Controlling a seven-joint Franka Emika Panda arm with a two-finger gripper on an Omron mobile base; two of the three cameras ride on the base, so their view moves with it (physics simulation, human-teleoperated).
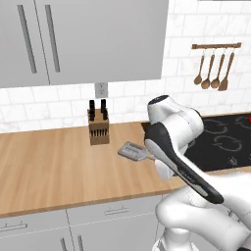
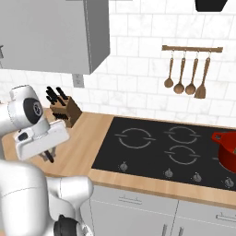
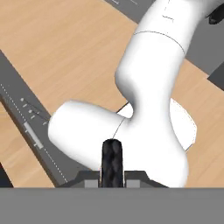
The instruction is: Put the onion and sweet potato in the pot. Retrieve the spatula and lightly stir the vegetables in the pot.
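Note:
The spatula's grey slotted head sticks out to the left from behind my forearm, just above the wooden counter. Its dark ribbed handle stands upright in the middle of the hand view, clamped between the jaws. My gripper hangs under the white hand at the counter's left part, shut on that handle. The glossy red pot sits on the cooktop's right front burner, cut off by the frame edge, and a red sliver of it shows at the far right. Its inside is hidden, so the onion and sweet potato are out of view.
A wooden knife block stands at the back of the counter, left of the hand. The black cooktop lies between the hand and the pot. A rack of wooden utensils hangs on the tiled wall.

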